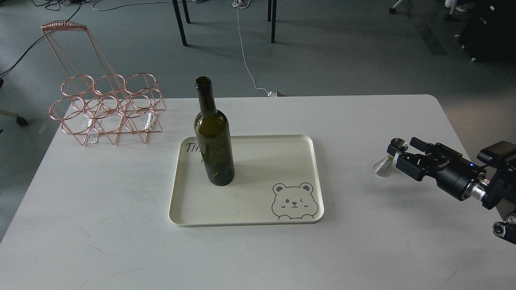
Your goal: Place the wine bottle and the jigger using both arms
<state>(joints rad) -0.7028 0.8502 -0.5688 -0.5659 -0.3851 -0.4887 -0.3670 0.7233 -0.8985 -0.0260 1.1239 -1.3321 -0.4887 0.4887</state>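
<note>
Right gripper (397,159) nearest, clamped on jigger (388,159), held above table (121,225). Wine bottle (213,141) already upright on tray (250,219); jigger placement left. Left arm unseen.

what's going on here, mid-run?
The wine bottle already stands upright on the left part of the cream bear-print tray. The right arm's tool is at the table's right side, closed around the waist of the jigger, well clear of the tray. The left arm is out of view. A copper wire bottle rack sits at the table's far left corner, untouched.
</note>
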